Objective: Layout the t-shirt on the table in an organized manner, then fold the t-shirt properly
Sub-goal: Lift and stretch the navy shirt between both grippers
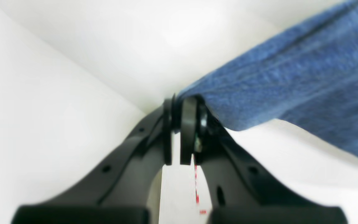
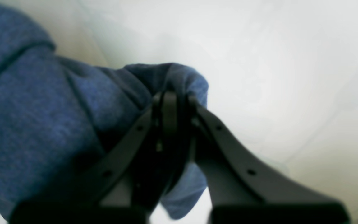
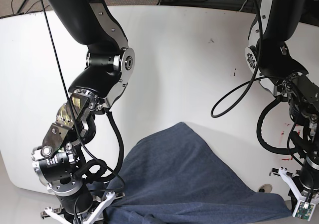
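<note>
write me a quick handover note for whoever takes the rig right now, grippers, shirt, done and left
Left gripper: shut on an edge of the blue t-shirt.
Right gripper: shut on a bunched part of the t-shirt.
The t-shirt is stretched between both grippers at the near edge of the white table, rumpled, with one part reaching toward the middle.
Done: both grips taken.
Left: spread it flat, then every fold.
</note>
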`<act>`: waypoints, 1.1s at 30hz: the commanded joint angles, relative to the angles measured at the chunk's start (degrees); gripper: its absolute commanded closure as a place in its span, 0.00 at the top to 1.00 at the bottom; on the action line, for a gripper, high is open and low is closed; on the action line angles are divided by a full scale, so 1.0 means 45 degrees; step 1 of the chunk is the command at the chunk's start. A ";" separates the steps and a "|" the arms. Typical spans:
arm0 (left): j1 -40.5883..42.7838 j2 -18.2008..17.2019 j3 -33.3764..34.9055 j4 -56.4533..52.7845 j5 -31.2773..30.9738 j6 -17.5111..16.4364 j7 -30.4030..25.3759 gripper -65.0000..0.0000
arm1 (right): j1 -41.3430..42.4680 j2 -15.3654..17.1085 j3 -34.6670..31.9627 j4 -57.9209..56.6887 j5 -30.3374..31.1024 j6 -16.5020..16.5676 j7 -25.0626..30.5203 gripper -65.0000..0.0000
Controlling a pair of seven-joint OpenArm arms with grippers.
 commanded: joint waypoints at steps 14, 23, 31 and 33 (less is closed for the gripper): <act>0.2666 -0.0105 -0.0075 0.0161 0.0250 0.0123 -0.0071 0.01 | -0.5078 0.0094 0.0828 0.1225 0.2554 -0.0056 0.0188 0.00; 0.5479 -0.0066 -0.1345 0.0161 0.0250 0.0123 -0.0090 0.01 | -0.8087 0.0094 0.1219 0.1225 0.4098 -0.0056 0.0247 0.00; 0.8156 -0.0105 -0.2029 0.0141 0.0250 0.0123 -0.0090 0.01 | -1.0587 0.0094 0.1199 0.1206 0.5407 -0.0075 0.0247 0.00; 0.8683 -0.0105 -0.2146 0.0141 0.0250 0.0123 -0.0208 0.01 | -1.1037 0.0094 0.1180 0.1206 0.5582 -0.0075 0.0247 0.02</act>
